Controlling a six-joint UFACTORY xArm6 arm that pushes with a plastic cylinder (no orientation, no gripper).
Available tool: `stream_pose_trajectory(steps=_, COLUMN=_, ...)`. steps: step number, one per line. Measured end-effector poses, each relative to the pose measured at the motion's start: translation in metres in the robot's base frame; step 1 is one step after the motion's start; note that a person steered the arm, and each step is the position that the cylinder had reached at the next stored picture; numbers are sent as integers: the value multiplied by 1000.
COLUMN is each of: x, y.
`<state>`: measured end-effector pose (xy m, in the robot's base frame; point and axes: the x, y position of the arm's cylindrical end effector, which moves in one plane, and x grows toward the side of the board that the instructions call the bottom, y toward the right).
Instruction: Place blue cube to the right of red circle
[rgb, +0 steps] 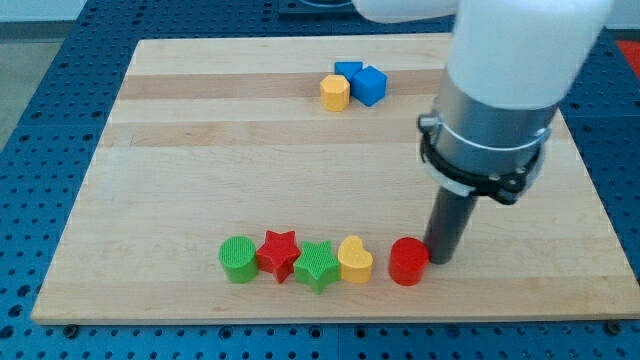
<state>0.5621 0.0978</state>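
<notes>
Beside red circle (407, 262), my tip (441, 262).

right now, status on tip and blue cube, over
My tip down at the red circle's right side. Blue cube far off at view's top, beside yellow block. Path between looks clear.

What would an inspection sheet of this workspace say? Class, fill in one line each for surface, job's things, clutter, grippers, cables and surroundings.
Surface: wooden board, light, flat.
Job's things: blue cube near the view's top, touching a yellow block; red circle at the view's bottom, at the right end of a row.
Clutter: second blue block behind the cube; green circle, red star, green star, yellow heart in the row.
Grippers: none; my tip sits just right of the red circle, far from the blue cube.
Cables: nothing seen.
Surroundings: blue perforated table around the board.
</notes>
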Motion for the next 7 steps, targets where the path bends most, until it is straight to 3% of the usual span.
stream_pose_trajectory(steps=2, x=-2, y=-9)
stream_pose_trajectory(steps=3, x=-46, y=15)
stream_pose_trajectory(steps=5, x=-175, y=71)
stream_pose_trajectory(steps=7, x=-296, y=65)
